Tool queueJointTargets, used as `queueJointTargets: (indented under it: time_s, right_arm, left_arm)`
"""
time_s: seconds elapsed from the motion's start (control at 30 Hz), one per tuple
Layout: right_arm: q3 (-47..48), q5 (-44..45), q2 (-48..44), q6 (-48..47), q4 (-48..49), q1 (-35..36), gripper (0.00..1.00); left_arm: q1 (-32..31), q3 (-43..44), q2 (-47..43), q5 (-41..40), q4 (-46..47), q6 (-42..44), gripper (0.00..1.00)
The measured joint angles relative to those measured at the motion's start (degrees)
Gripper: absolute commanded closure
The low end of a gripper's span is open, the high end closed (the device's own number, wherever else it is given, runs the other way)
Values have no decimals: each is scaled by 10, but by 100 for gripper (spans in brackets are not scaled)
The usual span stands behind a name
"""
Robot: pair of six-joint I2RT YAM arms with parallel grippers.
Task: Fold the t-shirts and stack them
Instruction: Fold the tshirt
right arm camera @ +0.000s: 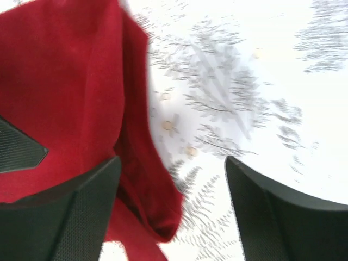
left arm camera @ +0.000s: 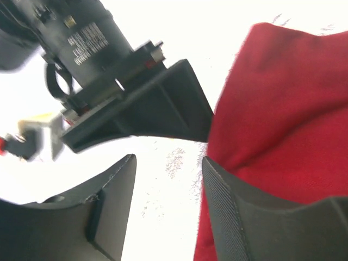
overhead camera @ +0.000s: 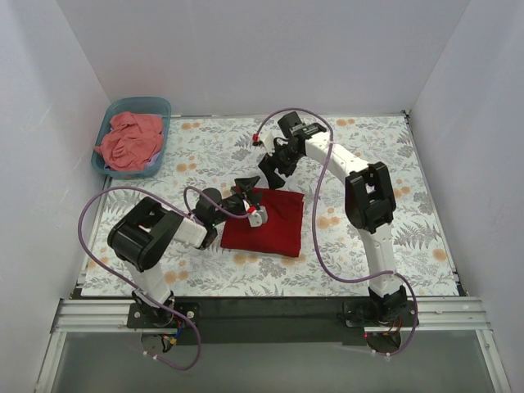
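red shirt: folded flat, mid-worktop | pink shirt: crumpled in tub, far-left corner | left end effector: jaws apart, gripping nothing, at red shirt's edge | right end effector: same, close by

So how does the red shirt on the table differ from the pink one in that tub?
The red shirt is deep crimson; the pink shirt is paler salmon. The red shirt lies flat as a folded rectangle on the table; the pink shirt sits crumpled in a heap inside the tub at the far left corner. Both are plain cloth with no print showing.
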Motion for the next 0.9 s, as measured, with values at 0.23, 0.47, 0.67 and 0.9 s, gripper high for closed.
queueJointTargets:
  time_s: [0.23, 0.47, 0.67, 0.9]
  right_arm:
    - [49, 38, -19, -13, -7, -42, 6]
    - [33, -8, -57, -13, -39, -124, 16]
    - [-19, -70, -71, -3, -64, -133, 28]
    - [-40, -104, -46, 10, -69, -125, 27]
  left_arm:
    - [11, 73, -86, -41, -164, -90, 38]
    - [92, 302, -125, -2, -484, -280, 39]
    - [184, 455, -5, 82, -709, -415, 41]
    - [231, 541, 140, 152, -891, -497, 42]
